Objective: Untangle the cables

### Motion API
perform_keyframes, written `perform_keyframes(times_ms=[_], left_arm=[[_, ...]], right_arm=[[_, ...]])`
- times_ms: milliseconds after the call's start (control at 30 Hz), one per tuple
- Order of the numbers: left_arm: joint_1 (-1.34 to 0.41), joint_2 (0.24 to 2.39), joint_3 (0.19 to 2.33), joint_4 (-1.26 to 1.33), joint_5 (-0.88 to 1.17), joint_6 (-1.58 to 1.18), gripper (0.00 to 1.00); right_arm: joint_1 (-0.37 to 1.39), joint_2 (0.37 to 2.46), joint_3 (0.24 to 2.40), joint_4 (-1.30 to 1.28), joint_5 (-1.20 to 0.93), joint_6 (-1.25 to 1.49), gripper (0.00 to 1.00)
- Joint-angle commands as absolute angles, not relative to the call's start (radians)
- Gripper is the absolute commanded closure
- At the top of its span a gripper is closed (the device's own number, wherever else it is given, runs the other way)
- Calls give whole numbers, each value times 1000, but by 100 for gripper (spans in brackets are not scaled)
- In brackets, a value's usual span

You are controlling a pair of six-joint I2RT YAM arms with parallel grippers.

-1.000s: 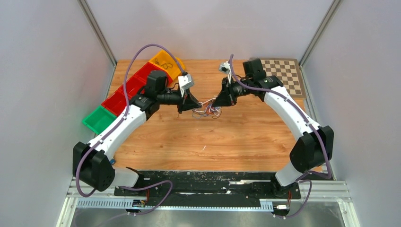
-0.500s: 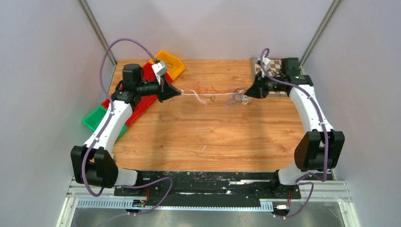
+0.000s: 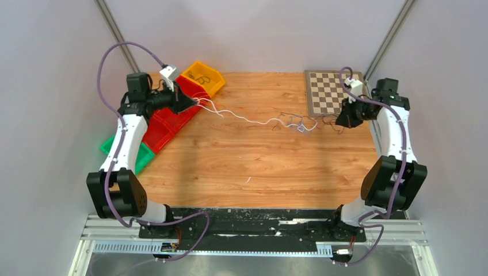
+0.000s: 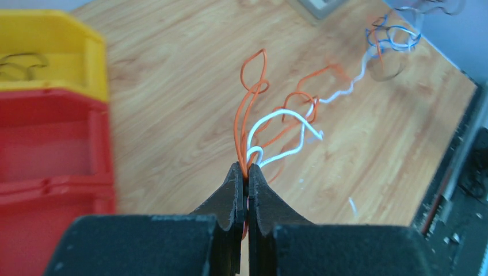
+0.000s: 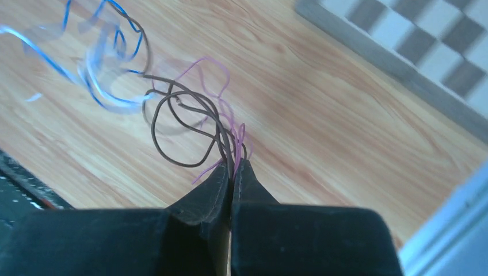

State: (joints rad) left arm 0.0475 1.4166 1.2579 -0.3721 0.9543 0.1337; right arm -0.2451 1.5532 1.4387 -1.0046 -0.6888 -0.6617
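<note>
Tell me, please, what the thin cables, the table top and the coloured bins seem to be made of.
The cables: probably wire in glossy plastic insulation; they hold springy curls. The table top: wood or wood-look laminate, satin; grain lines show. The bins: moulded plastic, smooth with soft sheen, uniform colour.

We record the left gripper [image 3: 194, 102] over the red bins [image 3: 167, 123] at the left edge of the table [image 3: 247, 167], its tip closed on one end of the cables [image 3: 253, 121]. A white strand runs from there across the wooden top to a small multicoloured knot right of centre. Darker strands continue to the right gripper [image 3: 339, 121], closed on them beside the chessboard [image 3: 325, 92]. A yellow bin [image 3: 207, 77] sits behind the red ones and a green bin [image 3: 144, 154] in front.
</note>
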Motion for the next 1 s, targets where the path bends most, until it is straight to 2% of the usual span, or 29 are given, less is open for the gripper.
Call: perform_keyframes(times_ms=[0, 233, 467, 767, 867, 967], left_arm=[[159, 1439, 1356, -447, 942, 195, 100], [172, 1444, 1413, -548, 1070, 277, 100], [10, 1369, 1415, -523, 1097, 256, 100], [-192, 1341, 1310, -445, 1056, 211, 100], [-199, 1334, 1246, -344, 1062, 107, 100], [-252, 1366, 1226, -381, 1003, 145, 100]], right_arm=[[-360, 1596, 1437, -1076, -606, -809, 100], [-346, 1620, 1432, -1117, -707, -793, 100], [-281, 1602, 1485, -1122, -809, -698, 100], [-149, 1559, 1690, -1115, -1024, -536, 100], [-103, 1538, 1686, -1085, -995, -506, 100], [-100, 1538, 1588, -1049, -865, -535, 100]])
